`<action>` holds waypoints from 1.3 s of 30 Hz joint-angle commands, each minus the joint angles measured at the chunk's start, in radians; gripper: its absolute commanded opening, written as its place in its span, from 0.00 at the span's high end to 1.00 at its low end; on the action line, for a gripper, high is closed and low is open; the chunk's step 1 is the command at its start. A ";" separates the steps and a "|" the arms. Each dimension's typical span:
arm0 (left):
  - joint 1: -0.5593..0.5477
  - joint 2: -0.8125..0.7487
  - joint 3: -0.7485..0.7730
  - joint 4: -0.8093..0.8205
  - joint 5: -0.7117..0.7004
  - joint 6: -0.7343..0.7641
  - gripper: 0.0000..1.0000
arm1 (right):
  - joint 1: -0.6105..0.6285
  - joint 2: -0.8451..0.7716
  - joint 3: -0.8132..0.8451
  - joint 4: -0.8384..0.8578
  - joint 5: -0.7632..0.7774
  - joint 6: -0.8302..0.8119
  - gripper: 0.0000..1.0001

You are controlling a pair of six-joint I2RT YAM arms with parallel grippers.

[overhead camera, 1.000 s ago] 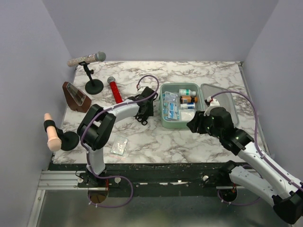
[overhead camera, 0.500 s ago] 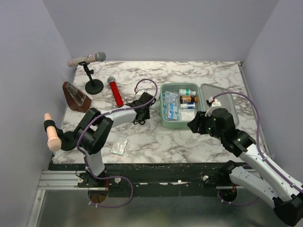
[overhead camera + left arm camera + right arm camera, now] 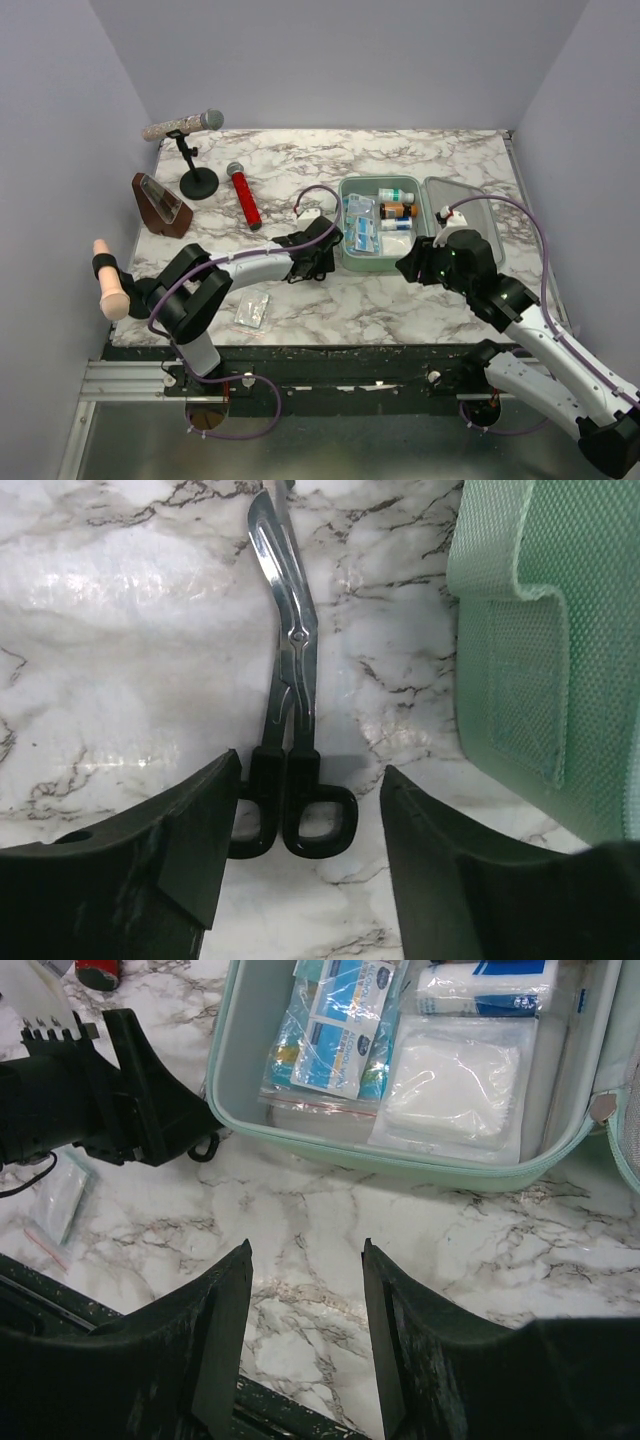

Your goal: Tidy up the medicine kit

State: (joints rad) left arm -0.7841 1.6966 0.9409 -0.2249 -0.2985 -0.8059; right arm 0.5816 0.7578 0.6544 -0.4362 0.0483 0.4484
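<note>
The medicine kit (image 3: 376,266) lies open on the marble, a mint-green case with its lid (image 3: 468,212) folded out to the right. Inside are small bottles (image 3: 397,203), blue packets (image 3: 340,1030) and a white gauze pack (image 3: 452,1080). My left gripper (image 3: 314,256) is down at the kit's left front corner, open. In the left wrist view, black-handled scissors (image 3: 290,810) lie flat on the table with their handles between the open fingers (image 3: 310,780), not gripped; the kit's green shell (image 3: 540,630) is to the right. My right gripper (image 3: 305,1250) hangs open and empty over bare marble just in front of the kit (image 3: 400,1166).
A clear plastic packet (image 3: 252,311) lies near the table's front edge. A red microphone (image 3: 245,196), a glittery microphone on a black stand (image 3: 185,126) and a brown wedge (image 3: 160,204) sit at the back left. A peach-coloured handle (image 3: 110,281) stands off the left edge.
My left gripper has come nearer and to the right, down beside the kit's left front corner. Its jaws narrowed and widened again. The right arm has barely moved.
</note>
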 commanded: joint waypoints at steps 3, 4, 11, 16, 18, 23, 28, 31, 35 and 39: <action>-0.006 -0.054 0.001 -0.202 -0.031 -0.032 0.24 | 0.004 -0.035 -0.010 -0.019 -0.005 0.009 0.43; -0.004 -0.058 0.004 -0.206 -0.043 -0.024 0.24 | 0.004 -0.038 -0.013 -0.019 -0.005 0.009 0.43; 0.025 -0.014 0.030 -0.206 -0.059 0.010 0.27 | 0.004 -0.044 -0.015 -0.024 -0.008 0.009 0.43; 0.032 -0.011 0.055 -0.197 -0.063 0.031 0.29 | 0.004 -0.052 -0.018 -0.032 0.005 0.009 0.43; 0.032 -0.020 0.061 -0.188 -0.064 0.037 0.29 | 0.004 -0.048 -0.018 -0.032 0.004 0.007 0.43; 0.032 -0.026 0.108 -0.200 -0.067 0.063 0.28 | 0.004 -0.038 -0.016 -0.027 0.004 0.010 0.43; 0.034 0.003 0.154 -0.226 -0.091 0.093 0.26 | 0.004 -0.029 -0.015 -0.026 0.007 0.009 0.43; 0.042 0.037 0.160 -0.235 -0.080 0.097 0.27 | 0.004 -0.029 -0.012 -0.027 0.007 0.009 0.43; 0.048 0.066 0.153 -0.228 -0.070 0.102 0.31 | 0.004 -0.035 -0.010 -0.032 0.013 0.007 0.43; 0.052 0.097 0.162 -0.222 -0.065 0.112 0.35 | 0.004 -0.035 -0.010 -0.035 0.013 0.007 0.43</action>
State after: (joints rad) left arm -0.7403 1.7607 1.0920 -0.4339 -0.3553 -0.7166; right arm 0.5816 0.7280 0.6510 -0.4507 0.0502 0.4530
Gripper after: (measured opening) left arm 0.670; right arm 0.567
